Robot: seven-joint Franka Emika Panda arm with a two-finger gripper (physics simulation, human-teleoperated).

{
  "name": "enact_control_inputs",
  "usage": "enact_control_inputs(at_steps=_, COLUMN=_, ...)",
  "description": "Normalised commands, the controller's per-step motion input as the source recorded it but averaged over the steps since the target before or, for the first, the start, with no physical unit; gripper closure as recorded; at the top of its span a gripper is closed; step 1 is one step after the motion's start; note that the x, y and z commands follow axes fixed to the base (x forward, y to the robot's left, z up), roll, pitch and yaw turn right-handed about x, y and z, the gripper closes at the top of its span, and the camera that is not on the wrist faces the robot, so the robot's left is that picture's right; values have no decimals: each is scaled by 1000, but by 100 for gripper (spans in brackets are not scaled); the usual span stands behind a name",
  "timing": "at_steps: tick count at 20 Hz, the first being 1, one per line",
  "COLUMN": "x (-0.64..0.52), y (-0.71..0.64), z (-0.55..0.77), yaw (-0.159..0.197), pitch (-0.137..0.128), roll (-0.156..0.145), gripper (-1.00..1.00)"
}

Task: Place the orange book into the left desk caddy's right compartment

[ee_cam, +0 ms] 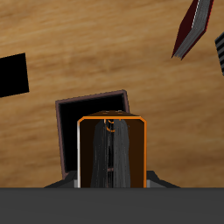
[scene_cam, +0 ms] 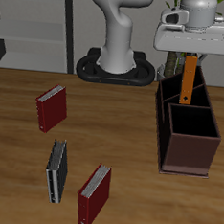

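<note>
The gripper (scene_cam: 191, 56) clamps the orange book (scene_cam: 188, 80) upright above the left desk caddy (scene_cam: 187, 154), the book's lower end dipping toward the far well. The right compartment (scene_cam: 194, 124) sits nearer the table's front edge, while two dark red books (scene_cam: 51, 108) and a black-grey book (scene_cam: 57, 171) lie well apart on the table (scene_cam: 125, 202).

The arm reaches out high, its end effector (scene_cam: 191, 59) pointing straight down, fingers apparently closed on something thin.
</note>
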Motion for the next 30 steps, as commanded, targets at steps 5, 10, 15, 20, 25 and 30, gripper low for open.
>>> enact_control_inputs(at_steps=5, x=161, y=114, z=-30, yaw=9, pitch=8, roll=-10, gripper=100)
enact_control_inputs(at_steps=10, x=187, y=116, z=-110, yaw=17, pitch=14, roll=-7, gripper=100)
enact_control_inputs(at_steps=15, x=93, y=106, z=-121, yaw=22, pitch=7, roll=13, gripper=100)
enact_control_inputs(at_steps=20, x=118, y=117, z=-183, yaw=10, pitch=24, roll=25, gripper=100)
enact_control_inputs(at_steps=25, x=124, y=51, z=-234, yaw=17, pitch=24, roll=7, gripper=100)
enact_control_inputs(at_steps=30, x=127, y=24, z=-388, yaw=-5, pitch=57, roll=7, gripper=100)
